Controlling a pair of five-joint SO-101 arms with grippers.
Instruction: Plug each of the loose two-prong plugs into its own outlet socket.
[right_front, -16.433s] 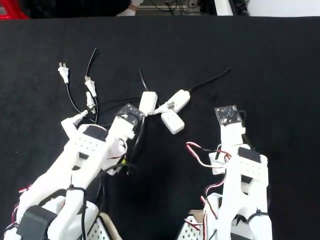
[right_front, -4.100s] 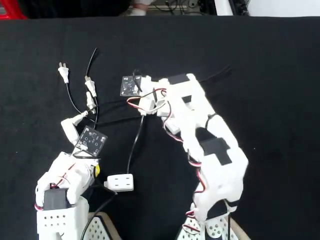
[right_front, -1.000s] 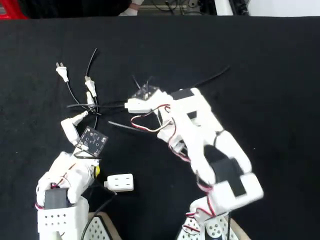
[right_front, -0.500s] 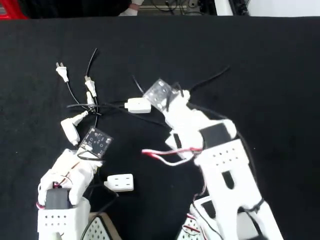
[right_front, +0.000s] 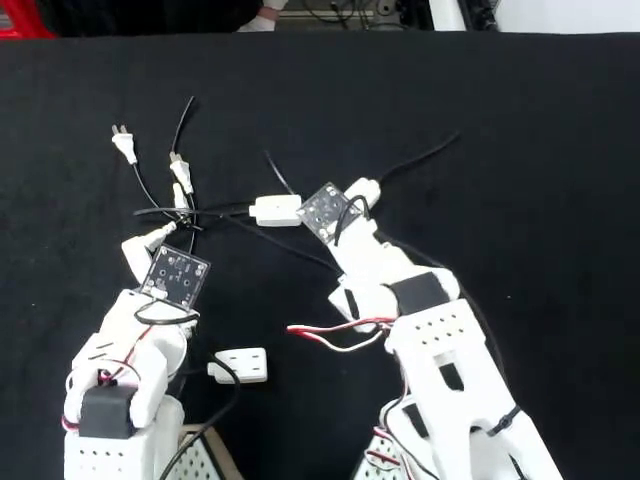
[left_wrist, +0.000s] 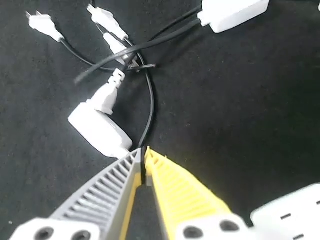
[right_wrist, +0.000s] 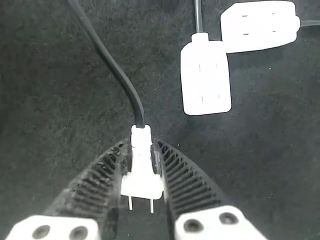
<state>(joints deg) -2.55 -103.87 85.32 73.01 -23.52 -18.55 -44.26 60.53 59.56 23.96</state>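
- My right end effector (right_wrist: 140, 150) pinches a white two-prong plug (right_wrist: 141, 175) across its body, near the centre of the high view. The lead leaves on the far side and the prongs point back toward my wrist camera. I judge this grip fine for carrying but the wrong way round for pushing in.
- An outlet socket (right_wrist: 206, 77) lies on the counter (right_front: 560, 120) just ahead of that plug, slots up. A second socket (right_wrist: 260, 25) sits right against its far corner. Either looks like a fair target once the prongs face it.
- My left end effector (left_wrist: 144, 152) is pressed together on a black cable (left_wrist: 150, 105), at the lower left of the high view. I take it that this hold pins the lead so the tangle does not drag.
- A white adapter block (left_wrist: 100, 132) rests just beside those fingertips. A plug appears to be seated in it already.
- One loose plug (right_front: 125, 145) and another loose plug (right_front: 180, 172) lie at the upper left of the high view, prongs free. Their leads run down into the knot of cables.
- A third socket (right_front: 240, 365) sits at the lower left beside my left arm, apart from the tangle and easy to reach.
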